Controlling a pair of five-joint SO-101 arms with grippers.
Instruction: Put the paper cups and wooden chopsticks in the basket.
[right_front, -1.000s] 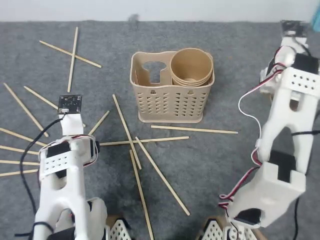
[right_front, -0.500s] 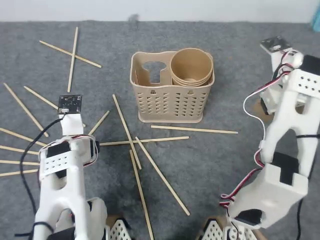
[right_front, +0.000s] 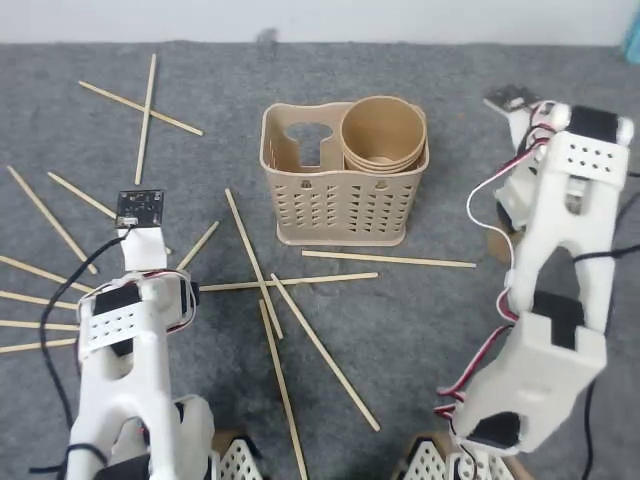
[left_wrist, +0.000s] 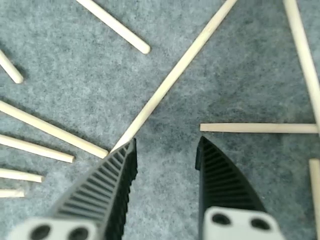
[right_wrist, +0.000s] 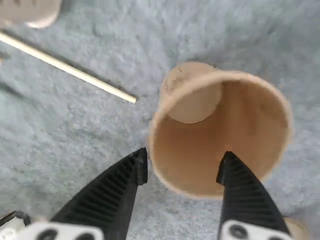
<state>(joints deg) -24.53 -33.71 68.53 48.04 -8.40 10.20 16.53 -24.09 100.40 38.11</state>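
A stack of cups sat in the basket, while chopsticks lay scattered outside it and one loose cup lay beside it under the open right gripper; the left gripper was open and empty.

The beige perforated basket is recorded upright at the middle of the grey surface. A nested stack of brown paper cups is seated mouth-up at one end of it. One further cup is noted on the surface apart from the basket, its mouth open; upright or tilted cannot be determined. Pale wooden chopsticks are found loose and flat: a fan at the left edge, a crossed pair at the far left, several crossing before the basket, and a single chopstick just before its base.
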